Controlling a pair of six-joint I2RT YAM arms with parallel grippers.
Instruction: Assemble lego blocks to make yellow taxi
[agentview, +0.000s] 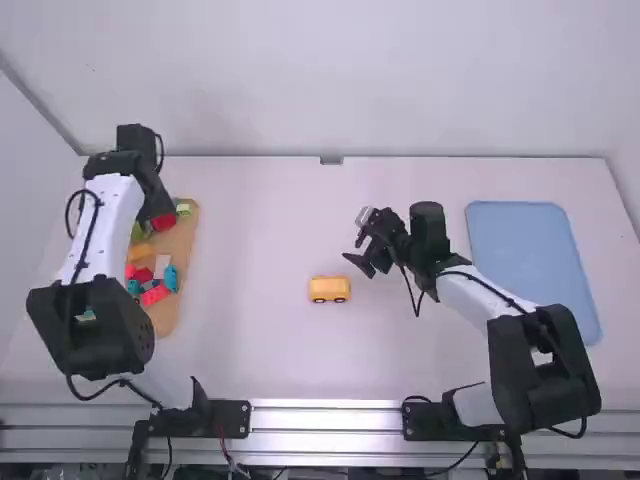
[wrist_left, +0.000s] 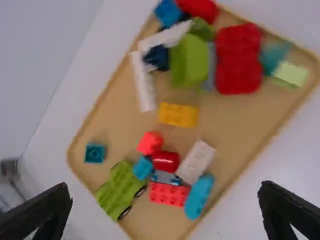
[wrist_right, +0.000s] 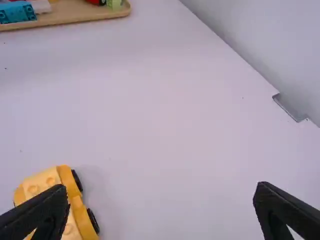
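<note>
While the left hand (wrist_left: 165, 187) hangs spread above the tray (agentview: 182, 248), probably to fetch the yellow brick (wrist_left: 178, 114), the yellow car (agentview: 329, 289) sits right of the tray, handy for the right hand (agentview: 355, 236), spread too, farther right.

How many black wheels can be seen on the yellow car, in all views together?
4: the yellow car has two near-side wheels and two far-side wheels.

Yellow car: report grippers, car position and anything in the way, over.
Left gripper open, over tray. Right gripper open, near the yellow car. Car on table, ungripped, between the arms' bases. Loose blocks crowd left gripper's tray.
</note>
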